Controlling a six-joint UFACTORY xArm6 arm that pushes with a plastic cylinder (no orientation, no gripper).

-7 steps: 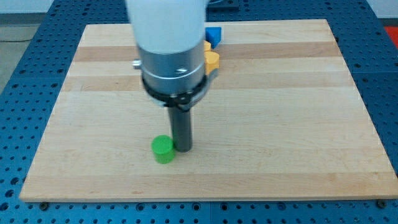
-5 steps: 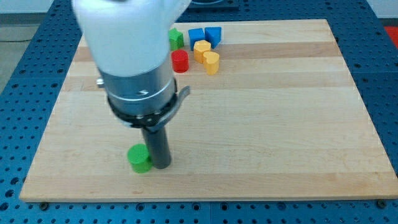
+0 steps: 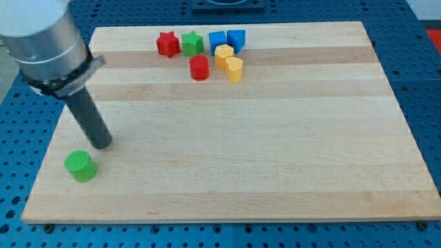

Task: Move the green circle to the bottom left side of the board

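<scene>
The green circle (image 3: 81, 166) is a short green cylinder standing near the wooden board's (image 3: 275, 158) bottom left corner. My tip (image 3: 101, 145) rests on the board just above and to the right of it, with a small gap between them. The rod slants up toward the view's top left, where the arm's grey body fills the corner.
A cluster of blocks sits at the board's top middle: a red star (image 3: 166, 43), a green star (image 3: 191, 43), two blue blocks (image 3: 218, 39) (image 3: 236, 38), a red cylinder (image 3: 199, 67) and two yellow blocks (image 3: 224, 54) (image 3: 234, 69). A blue perforated table surrounds the board.
The green circle has slid left along the board's bottom to the bottom left corner. My tip moved left with it, then slid slightly away from it. The arm no longer hides the top blocks.
</scene>
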